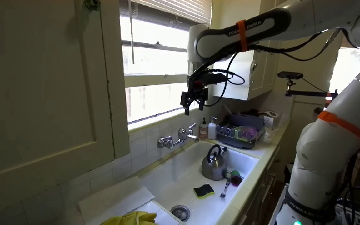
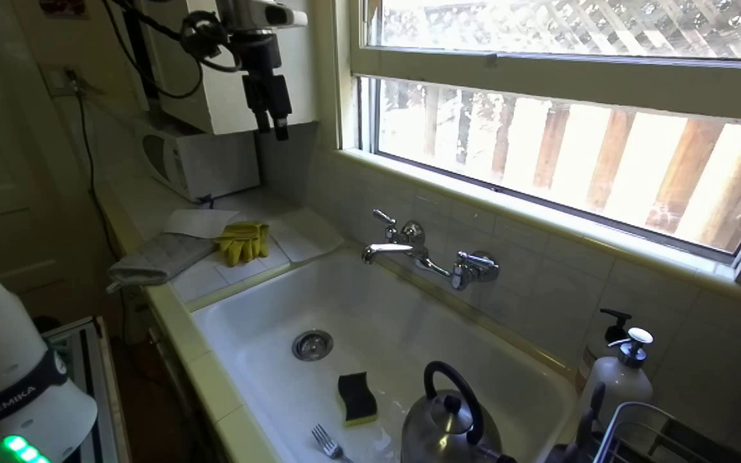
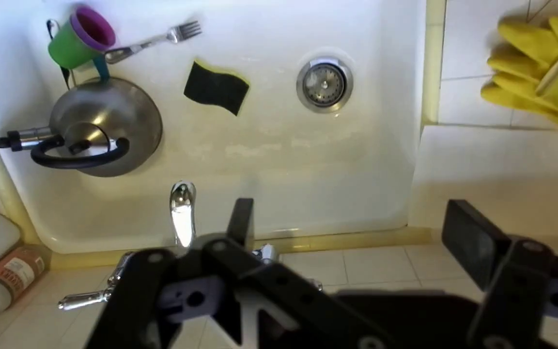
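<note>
My gripper point(image 1: 194, 107) is open and empty, high above the sink by the window. It also shows in an exterior view point(image 2: 273, 127), and its spread fingers show in the wrist view point(image 3: 354, 223). In the white sink point(image 3: 279, 145) lies a black and yellow sponge point(image 3: 217, 89), near the drain point(image 3: 325, 85). A steel kettle point(image 3: 129, 121) with a black handle stands at one end. A green and purple cup point(image 3: 68, 48) lies tipped on its side by the kettle, with a fork point(image 3: 177, 34) beside it. The gripper touches none of them.
A chrome wall faucet point(image 2: 386, 251) juts over the sink. Yellow gloves point(image 2: 242, 241), a grey cloth point(image 2: 164, 257) and a microwave point(image 2: 216, 161) are on one counter. Soap bottles point(image 1: 212, 129) and a dish rack point(image 1: 239, 134) stand at the other end. A cabinet point(image 1: 42, 93) hangs nearby.
</note>
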Controlling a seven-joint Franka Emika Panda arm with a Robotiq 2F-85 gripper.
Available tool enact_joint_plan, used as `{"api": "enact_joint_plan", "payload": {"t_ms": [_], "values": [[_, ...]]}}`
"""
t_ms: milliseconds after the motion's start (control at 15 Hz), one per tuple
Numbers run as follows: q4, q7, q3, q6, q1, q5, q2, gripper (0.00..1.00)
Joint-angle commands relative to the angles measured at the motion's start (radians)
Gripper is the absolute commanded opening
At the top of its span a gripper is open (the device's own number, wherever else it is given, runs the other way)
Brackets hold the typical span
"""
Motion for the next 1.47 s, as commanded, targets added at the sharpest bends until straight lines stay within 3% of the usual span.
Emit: {"api": "enact_joint_plan", "payload": {"t_ms": [0, 333, 933, 1400], "values": [[-0.067, -0.008, -0.051, 0.2, -0.022, 0.009, 0.086, 1.0], [-0.106, 0.016, -0.108, 0.408, -0.072, -0.01, 0.224, 1.0], [-0.093, -0.006, -0.197, 0.566, -0.117, -0.007, 0.394, 1.0], [-0.071, 0.018, -0.211, 0.691, -0.108, -0.029, 0.487, 1.0]]}}
